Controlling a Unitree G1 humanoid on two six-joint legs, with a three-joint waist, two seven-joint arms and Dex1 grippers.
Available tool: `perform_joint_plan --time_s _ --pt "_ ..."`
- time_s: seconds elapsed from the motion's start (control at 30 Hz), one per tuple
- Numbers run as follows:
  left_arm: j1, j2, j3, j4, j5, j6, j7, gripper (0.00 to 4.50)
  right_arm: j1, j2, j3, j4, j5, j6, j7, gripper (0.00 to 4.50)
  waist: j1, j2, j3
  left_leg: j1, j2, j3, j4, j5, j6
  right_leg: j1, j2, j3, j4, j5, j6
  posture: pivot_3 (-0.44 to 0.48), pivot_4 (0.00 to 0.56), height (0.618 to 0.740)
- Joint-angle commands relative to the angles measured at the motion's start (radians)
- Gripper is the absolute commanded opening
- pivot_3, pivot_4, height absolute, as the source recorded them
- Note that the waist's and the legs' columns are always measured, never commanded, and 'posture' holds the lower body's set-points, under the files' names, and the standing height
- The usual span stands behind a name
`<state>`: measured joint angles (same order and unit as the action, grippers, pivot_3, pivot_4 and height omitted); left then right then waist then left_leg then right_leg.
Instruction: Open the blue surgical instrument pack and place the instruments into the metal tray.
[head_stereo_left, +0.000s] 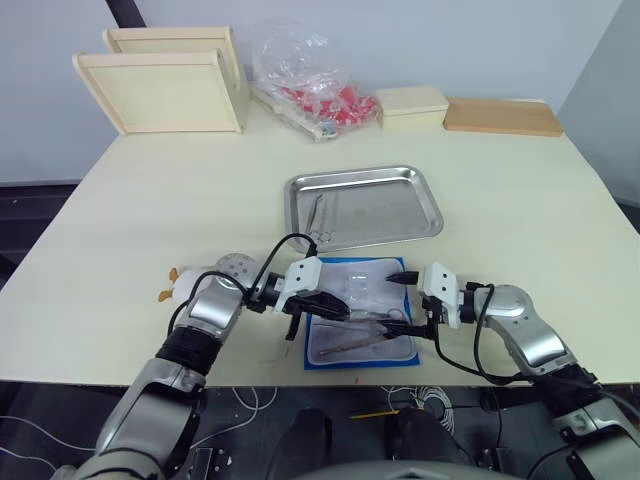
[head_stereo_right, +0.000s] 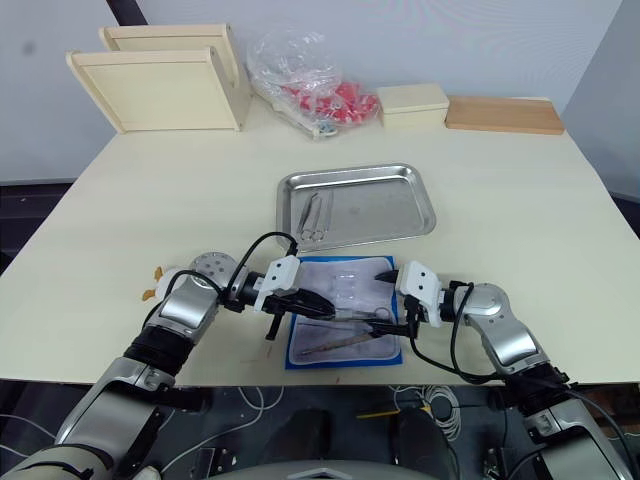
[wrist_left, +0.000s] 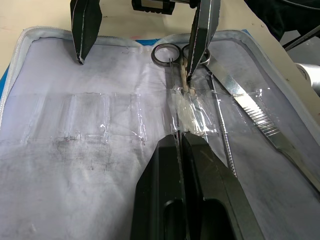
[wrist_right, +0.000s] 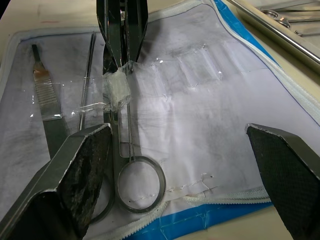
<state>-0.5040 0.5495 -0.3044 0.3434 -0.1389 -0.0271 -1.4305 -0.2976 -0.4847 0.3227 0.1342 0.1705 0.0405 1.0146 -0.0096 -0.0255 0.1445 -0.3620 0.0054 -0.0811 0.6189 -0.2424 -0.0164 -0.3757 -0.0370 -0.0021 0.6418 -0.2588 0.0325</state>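
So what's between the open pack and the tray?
Bare tabletop: a narrow strip separates the pack from the tray in the left eye view. The right gripper hovers near that gap.

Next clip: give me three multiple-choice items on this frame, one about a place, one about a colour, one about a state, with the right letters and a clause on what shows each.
1. Where does the blue surgical instrument pack lie relative to the metal tray?
A. Inside it
B. On the table, nearer the robot
C. Behind it, by the wall

2. What colour are the items in the clear plastic bag?
A. Red
B. Green
C. Yellow

3. How is the right pincer?
A. Shut on the tray rim
B. Open
C. Shut on a probe

Answers: 1 B, the opened pack sits just in front of the tray's near rim. 2 A, red shows through the bag. 3 B, its fingers stand wide apart over the ring-handled scissors.
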Motion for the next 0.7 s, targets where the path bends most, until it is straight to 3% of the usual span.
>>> perform_joint_plan --time_s 0.03,0.7 --pt "-0.008 0.007 -0.006 -0.016 0.032 0.003 0.030 0.01 0.072 -0.039 0.047 0.110 -0.105 0.066 -0.031 4.50 0.000 0.000 0.000 0.000 0.000 0.000 0.000 0.000 0.000 0.000 0.000 0.000 0.000 0.000 0.000 0.000 0.150 0.740" --pt "-0.053 0.093 -0.033 -0.246 0.073 0.273 0.053 0.01 0.065 -0.020 0.054 0.126 -0.108 0.059 -0.040 4.50 -0.004 0.001 0.000 0.000 0.000 0.000 0.000 0.000 0.000 0.000 0.001 0.000 0.000 0.000 0.000 0.000 0.150 0.740"
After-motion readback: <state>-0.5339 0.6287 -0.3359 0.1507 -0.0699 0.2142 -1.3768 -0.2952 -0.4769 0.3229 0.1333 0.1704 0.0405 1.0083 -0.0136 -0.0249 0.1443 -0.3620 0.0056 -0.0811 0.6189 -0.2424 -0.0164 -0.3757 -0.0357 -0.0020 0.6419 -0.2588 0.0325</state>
